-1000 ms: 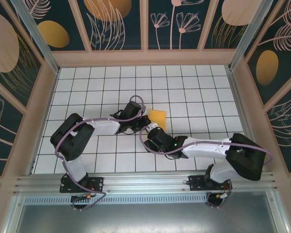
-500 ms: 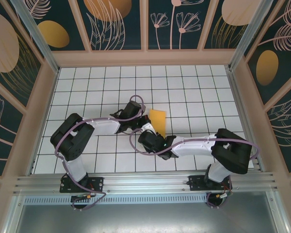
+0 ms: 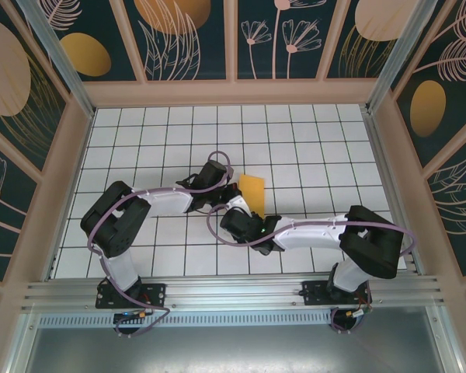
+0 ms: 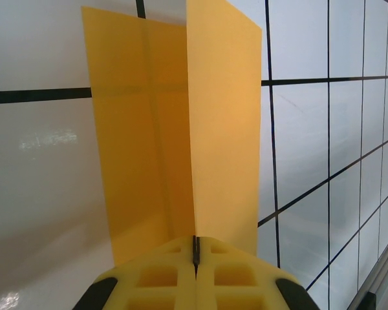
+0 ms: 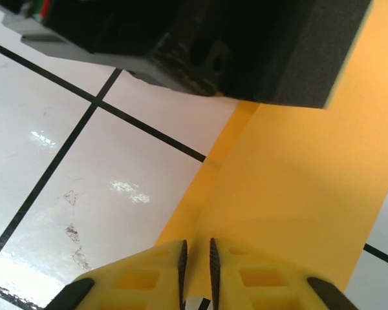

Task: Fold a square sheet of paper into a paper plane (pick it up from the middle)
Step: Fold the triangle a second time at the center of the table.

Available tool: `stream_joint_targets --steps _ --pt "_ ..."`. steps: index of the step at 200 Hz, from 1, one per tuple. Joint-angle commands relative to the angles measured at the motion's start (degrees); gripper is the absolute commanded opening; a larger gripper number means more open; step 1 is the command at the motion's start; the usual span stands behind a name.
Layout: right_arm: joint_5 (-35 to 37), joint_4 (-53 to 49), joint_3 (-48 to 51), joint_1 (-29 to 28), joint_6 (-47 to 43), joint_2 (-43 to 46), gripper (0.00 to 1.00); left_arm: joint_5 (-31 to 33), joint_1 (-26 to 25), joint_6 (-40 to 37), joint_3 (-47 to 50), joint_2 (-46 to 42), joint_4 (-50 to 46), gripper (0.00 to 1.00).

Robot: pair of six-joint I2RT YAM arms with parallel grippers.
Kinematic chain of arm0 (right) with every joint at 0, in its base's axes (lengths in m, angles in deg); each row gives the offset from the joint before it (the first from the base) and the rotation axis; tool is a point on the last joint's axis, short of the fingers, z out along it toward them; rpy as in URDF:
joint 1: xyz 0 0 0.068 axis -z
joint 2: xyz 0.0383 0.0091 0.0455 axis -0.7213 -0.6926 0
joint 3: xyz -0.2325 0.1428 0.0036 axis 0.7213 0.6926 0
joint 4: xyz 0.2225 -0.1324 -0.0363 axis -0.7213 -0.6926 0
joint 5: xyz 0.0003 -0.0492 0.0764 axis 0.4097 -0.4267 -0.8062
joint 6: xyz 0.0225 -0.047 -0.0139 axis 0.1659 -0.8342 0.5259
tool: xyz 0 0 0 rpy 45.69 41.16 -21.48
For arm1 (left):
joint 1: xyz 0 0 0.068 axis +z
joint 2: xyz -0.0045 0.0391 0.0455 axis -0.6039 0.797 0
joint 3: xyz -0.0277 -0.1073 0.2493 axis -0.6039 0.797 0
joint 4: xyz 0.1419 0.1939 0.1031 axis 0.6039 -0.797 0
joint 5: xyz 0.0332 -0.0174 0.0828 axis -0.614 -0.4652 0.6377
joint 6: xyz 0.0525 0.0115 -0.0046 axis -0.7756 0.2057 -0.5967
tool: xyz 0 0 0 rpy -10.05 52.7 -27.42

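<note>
The square sheet of paper (image 3: 254,187) is bright orange and folded along a middle crease into a standing V (image 4: 220,129). It has a rectangular outline, not the shape of a paper plane. My left gripper (image 4: 195,248) is shut on the fold and reaches the paper from the left in the top view (image 3: 231,189). My right gripper (image 5: 196,248) comes from below in the top view (image 3: 245,207). Its jaws are almost closed, with a narrow gap left. The paper's edge (image 5: 297,174) lies in that gap.
The white grid-tiled table (image 3: 140,140) is walled by dark panels with dull orange ovals (image 3: 85,54). The left gripper's black body (image 5: 246,45) hangs close above the right fingers. A metal rail (image 3: 233,291) runs along the near edge.
The right arm swung left with its gripper at the paper's near edge. Its jaws have narrowed a lot. The left gripper and the paper have stayed put.
</note>
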Motion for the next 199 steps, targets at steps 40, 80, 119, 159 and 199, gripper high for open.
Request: stream_joint_targets --steps 40,80,119,159,199 --pt "0.85 -3.33 -1.53 0.31 1.94 2.13 0.03 0.58 0.16 -0.88 -1.48 -0.73 -1.30 0.01" --pt "-4.23 -1.56 -1.15 2.84 3.14 3.64 0.00 3.93 0.61 -1.16 -1.48 -3.67 -2.94 0.30" --pt "-9.94 -0.02 -1.52 6.73 8.52 5.46 0.00 10.15 3.25 1.16 4.08 -12.67 -2.44 0.58" --pt "-13.56 -0.63 -2.95 8.11 15.76 5.76 0.00 17.31 4.32 2.49 9.43 -21.25 -3.31 0.68" --pt "-16.44 -2.43 -7.18 7.06 23.55 3.52 0.00 19.33 4.40 3.55 13.56 -25.26 -2.86 0.61"
